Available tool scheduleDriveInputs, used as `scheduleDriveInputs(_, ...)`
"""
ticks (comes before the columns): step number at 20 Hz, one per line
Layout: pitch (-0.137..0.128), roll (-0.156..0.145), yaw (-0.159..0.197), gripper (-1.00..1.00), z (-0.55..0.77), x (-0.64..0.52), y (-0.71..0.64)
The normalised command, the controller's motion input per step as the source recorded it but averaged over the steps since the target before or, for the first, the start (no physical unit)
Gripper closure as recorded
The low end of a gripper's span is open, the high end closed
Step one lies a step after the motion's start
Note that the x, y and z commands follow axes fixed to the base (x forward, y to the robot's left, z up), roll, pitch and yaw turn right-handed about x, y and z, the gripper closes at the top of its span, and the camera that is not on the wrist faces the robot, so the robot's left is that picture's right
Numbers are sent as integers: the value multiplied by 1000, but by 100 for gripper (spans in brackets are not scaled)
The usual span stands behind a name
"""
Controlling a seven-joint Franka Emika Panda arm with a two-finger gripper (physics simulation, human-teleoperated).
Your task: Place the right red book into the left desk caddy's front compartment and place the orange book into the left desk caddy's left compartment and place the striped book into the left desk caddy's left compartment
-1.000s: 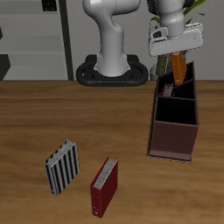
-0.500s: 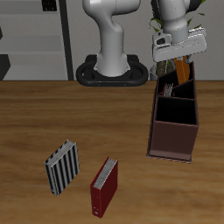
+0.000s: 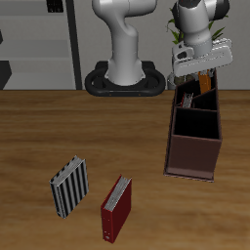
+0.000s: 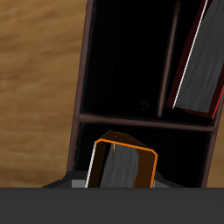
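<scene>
One orange book, clamped in the gripper, hangs over the left desk caddy; the wrist view reveals a red book inside.

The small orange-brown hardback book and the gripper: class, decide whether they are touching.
Touching. In the exterior view the gripper is closed on the orange-brown hardback book, which hangs above the dark reddish-brown caddy.

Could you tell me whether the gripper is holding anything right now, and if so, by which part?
Yes. The gripper holds the orange book by its upper end, so it hangs upright over the left desk caddy, partly inside a rear compartment.
</scene>
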Motion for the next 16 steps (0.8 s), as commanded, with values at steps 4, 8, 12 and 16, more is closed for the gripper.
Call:
scheduleDriveInputs(4,14,45,21,100,-113,-33,189)
scheduleDriveInputs(8,0,54,46,100,-71,-18,262)
scheduleDriveInputs(12,23,33,17,100,-123,-30,82)
scheduleDriveInputs(16,-1,26,7,100,-1,2,38)
